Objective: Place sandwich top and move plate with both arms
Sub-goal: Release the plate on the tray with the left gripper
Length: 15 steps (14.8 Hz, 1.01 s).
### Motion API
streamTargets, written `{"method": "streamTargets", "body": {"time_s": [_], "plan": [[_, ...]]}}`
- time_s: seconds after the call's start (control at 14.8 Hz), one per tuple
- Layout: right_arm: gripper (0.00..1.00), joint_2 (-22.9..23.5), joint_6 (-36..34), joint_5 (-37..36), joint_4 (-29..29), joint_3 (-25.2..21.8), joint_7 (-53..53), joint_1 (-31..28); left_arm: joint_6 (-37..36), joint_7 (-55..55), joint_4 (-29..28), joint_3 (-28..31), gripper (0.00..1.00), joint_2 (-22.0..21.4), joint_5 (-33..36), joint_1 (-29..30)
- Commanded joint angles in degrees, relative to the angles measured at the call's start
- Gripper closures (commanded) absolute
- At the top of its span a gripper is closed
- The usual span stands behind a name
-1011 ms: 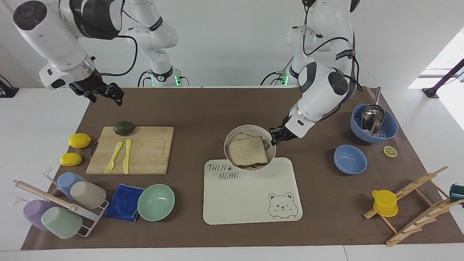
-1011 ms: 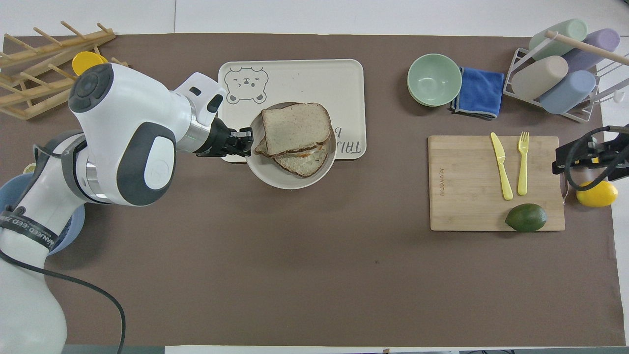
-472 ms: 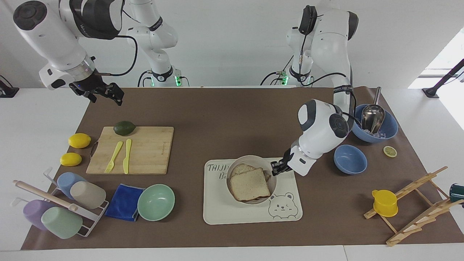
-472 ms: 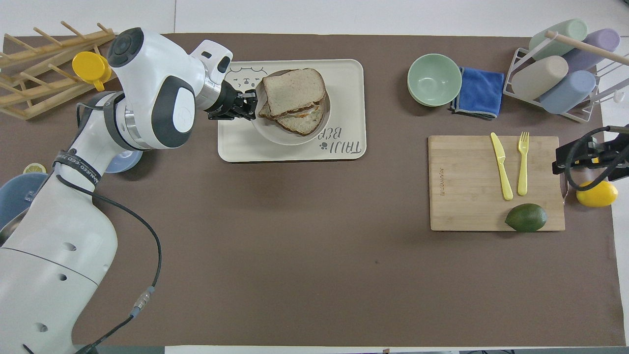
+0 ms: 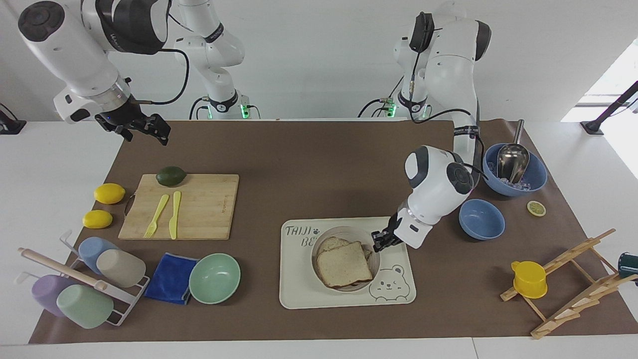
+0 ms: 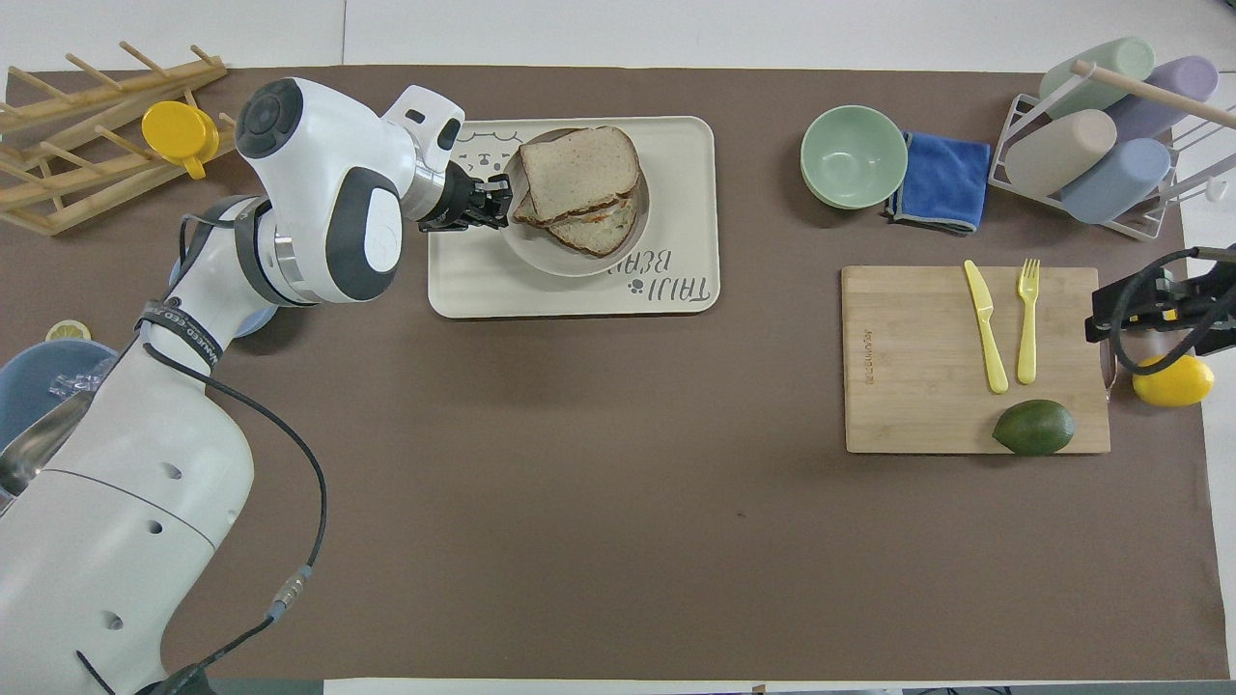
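The sandwich top [image 5: 344, 264] is a plain pale brown bread slice lying on the lower sandwich layers in the plate [image 5: 349, 231]. It also shows in the overhead view [image 6: 579, 174]. The small beige plate [image 6: 541, 259] is over the bear-printed tray [image 5: 309, 294], close to the bear drawing. I cannot tell whether it rests on the tray. My left gripper [image 5: 377, 241] is shut on the plate's rim at the side toward the left arm's end; it also shows in the overhead view [image 6: 495, 203]. My right gripper [image 5: 144, 130] is open and empty, waiting in the air beside the cutting board [image 5: 182, 205].
A small blue bowl [image 5: 481, 218] and a larger blue bowl with a scoop [image 5: 513, 169] sit beside the left arm. A mint green bowl [image 5: 214, 278] and blue cloth [image 5: 169, 278] lie beside the tray. The board holds a fork, knife and avocado [image 5: 171, 175].
My left gripper has carried the plate with the sandwich away from the robots, from the tray's nearer edge to over the tray beside the bear drawing. The right arm has not moved.
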Motion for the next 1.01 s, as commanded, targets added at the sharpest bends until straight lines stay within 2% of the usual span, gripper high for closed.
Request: {"method": "streamTargets", "body": {"time_s": [0.0, 0.13, 0.2, 0.27, 0.34, 0.54, 0.74, 0.94], "plan": [[0.0, -1.0, 0.7, 1.1, -0.9, 0.1, -0.3, -0.3, 2.7, 1.5, -2.8, 0.4, 1.0, -1.5, -0.1, -0.7], [0.0, -1.0, 0.7, 1.1, -0.9, 0.1, -0.3, -0.3, 2.7, 1.7, -3.1, 0.4, 1.0, -1.5, -0.1, -0.7], [0.0, -1.0, 0.7, 1.1, -0.9, 0.1, -0.3, -0.3, 2.9, 2.5, -3.1, 0.4, 0.67, -1.5, 0.1, -0.7], [0.0, -1.0, 0.7, 1.0, -0.9, 0.1, -0.3, -0.3, 2.8, 3.5, -3.1, 0.4, 0.26, -1.6, 0.2, -0.6], [0.0, -1.0, 0.7, 1.1, -0.9, 0.1, -0.3, -0.3, 2.6, 3.7, -3.1, 0.4, 0.03, -1.6, 0.3, -0.1], [0.0, -1.1, 0.7, 1.0, -0.9, 0.1, -0.3, -0.3, 2.2, 3.9, -2.4, 0.5, 0.0, -1.6, 0.8, 0.1], [0.0, -1.1, 0.7, 1.0, -0.9, 0.1, -0.3, -0.3, 2.2, 3.8, -1.7, 0.5, 0.0, -1.9, 5.2, 0.4], [0.0, -1.0, 0.7, 1.1, -0.9, 0.1, -0.3, -0.3, 1.5, 3.7, -2.1, 2.8, 0.0, -4.4, 5.3, 0.4]]}}
